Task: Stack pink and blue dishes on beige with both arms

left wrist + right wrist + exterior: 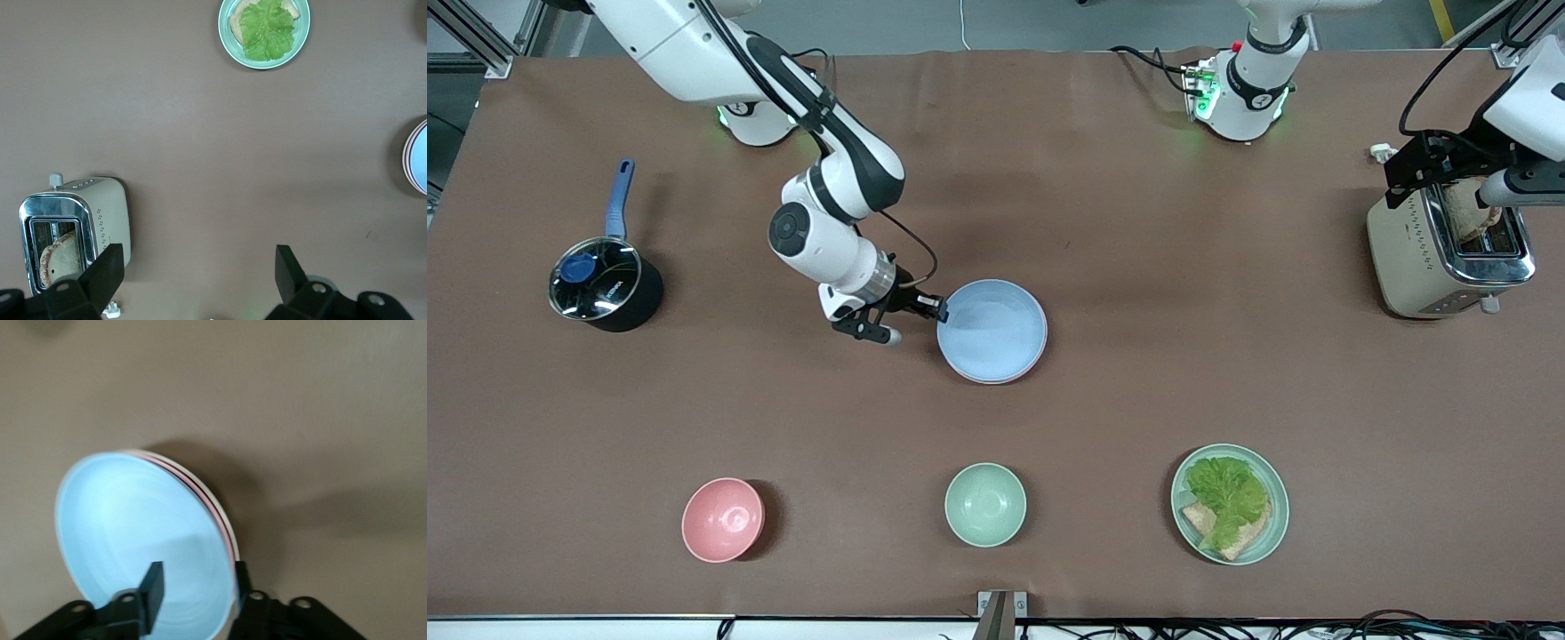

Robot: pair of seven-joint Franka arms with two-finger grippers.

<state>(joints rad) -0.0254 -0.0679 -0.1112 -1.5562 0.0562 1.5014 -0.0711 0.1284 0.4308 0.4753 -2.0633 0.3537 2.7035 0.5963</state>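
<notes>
The light blue plate (993, 329) lies on top of a stack in the middle of the table. Under it show the thin rims of the pink plate (202, 491) and the beige plate (215, 499). My right gripper (935, 311) is at the stack's edge toward the right arm's end. It is open (197, 585), with one finger over the blue plate's inside and the other outside the rim. My left gripper (1432, 167) hangs open (198, 270) over the toaster, holding nothing. The stack's edge (417, 157) also shows in the left wrist view.
A toaster (1449, 253) with bread in it stands at the left arm's end. A black pot (603, 286) stands at the right arm's end. Nearer the front camera are a pink bowl (723, 519), a pale green bowl (985, 504) and a green plate with lettuce and bread (1230, 504).
</notes>
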